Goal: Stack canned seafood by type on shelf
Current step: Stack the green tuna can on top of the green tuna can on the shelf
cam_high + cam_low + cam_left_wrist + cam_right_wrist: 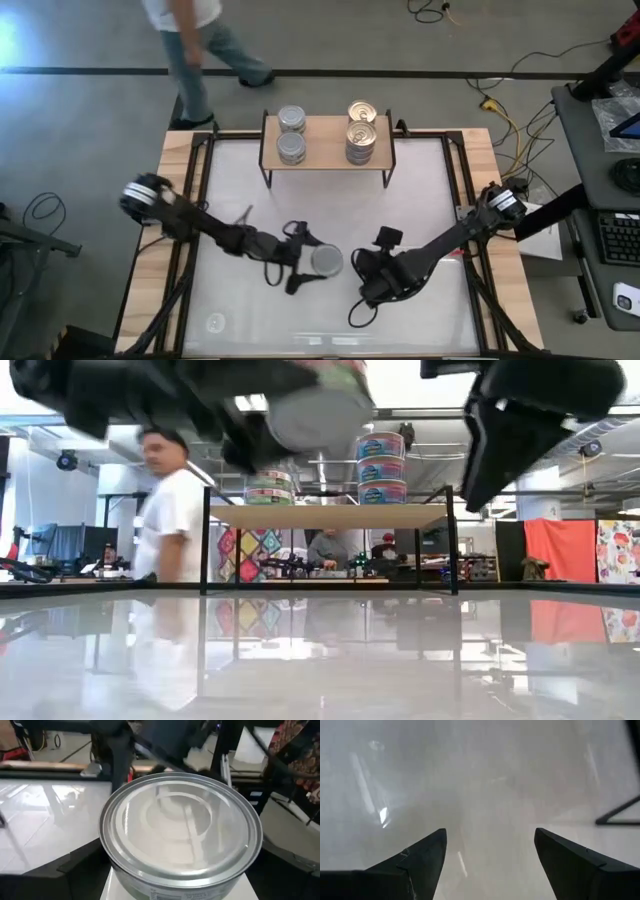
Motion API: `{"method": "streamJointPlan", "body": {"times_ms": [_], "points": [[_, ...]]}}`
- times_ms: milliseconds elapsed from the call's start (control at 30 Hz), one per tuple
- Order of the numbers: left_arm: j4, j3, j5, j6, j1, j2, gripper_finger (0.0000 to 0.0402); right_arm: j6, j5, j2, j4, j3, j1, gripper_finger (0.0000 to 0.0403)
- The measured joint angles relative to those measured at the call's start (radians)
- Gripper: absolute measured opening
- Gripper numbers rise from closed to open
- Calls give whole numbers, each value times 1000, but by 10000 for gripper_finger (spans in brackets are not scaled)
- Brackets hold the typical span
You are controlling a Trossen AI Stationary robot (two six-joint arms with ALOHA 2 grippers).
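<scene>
While the desk (330, 325) lies mostly bare, the shelf (325, 155) is seen at its far edge, placed so that both arms can reach it. Four stacks are kept there by type: two of silver-topped tins (291, 133) on the left, two of gold-topped tins (362, 128) on the right; three tins are counted in one stack in the low view. One more tin (326, 261), silver-topped, is held in the left claw (322, 262) over the middle of the desk, raised off the surface in the low view. That claw is spread wide, since the tin is gripped across its full width, a finger at each side; the lid is kept level, presumably so that it can be set flat on a stack. By its top it is judged to belong on the left side. Just beside it, the right claw (490, 865) is held partly open over bare desk with nothing between its fingers.
</scene>
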Motion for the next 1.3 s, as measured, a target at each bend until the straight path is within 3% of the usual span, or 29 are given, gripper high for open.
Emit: {"method": "streamJointPlan", "body": {"times_ms": [200,433,633,833,1133,1300], "points": [[-259,-45,-7,1,22,-293,371,-149,71,0,36,87,-12,310],[-544,-4,-31,66,104,-553,371,-519,129,-2,225,177,-86,320],[-753,74,-32,163,215,-697,371,-812,102,-2,411,212,-203,313],[-900,161,-18,260,359,-743,371,-1037,-53,-22,526,298,-307,300],[-997,231,284,321,696,-718,372,-1074,-70,-24,561,417,-426,290],[-997,247,473,341,877,-683,374,-1111,-81,-24,719,471,-482,300]]}}
